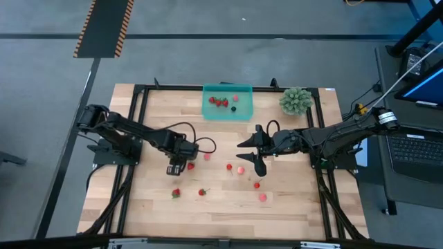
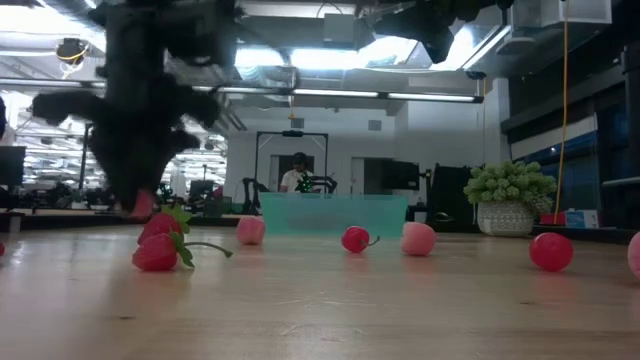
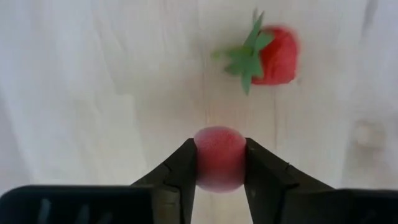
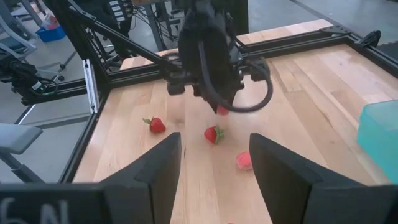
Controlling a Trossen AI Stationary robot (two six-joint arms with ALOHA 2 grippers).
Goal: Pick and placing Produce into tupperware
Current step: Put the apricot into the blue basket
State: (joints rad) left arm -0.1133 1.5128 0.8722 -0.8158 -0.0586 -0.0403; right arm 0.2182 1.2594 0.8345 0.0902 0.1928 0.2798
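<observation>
The teal tupperware (image 1: 227, 111) stands at the table's far middle with several red pieces and a dark berry in it. Loose red and pink produce lies about the table's middle (image 1: 229, 166). My left gripper (image 1: 181, 167) is shut on a pink-red berry (image 3: 219, 158), a little above two strawberries with green tops (image 2: 160, 240). My right gripper (image 1: 252, 153) is partly open and empty, to the right of the loose pieces; it also shows in the right wrist view (image 4: 211, 165). My left gripper pinches the round pink-red berry by its two sides (image 3: 202, 163) between its two fingers (image 3: 180, 171). The fingers come from above, pointing down. The berry (image 2: 141, 206) looks lifted just clear of the table, above a green-topped strawberry (image 3: 267, 55).
A spiky green plant ball (image 1: 296, 100) stands at the far right, beside the tupperware. A black frame (image 1: 138, 104) borders the wooden table. Pink pieces (image 1: 263, 197) and strawberries (image 1: 203, 191) lie toward the near edge. A person (image 2: 297, 172) sits far behind the table.
</observation>
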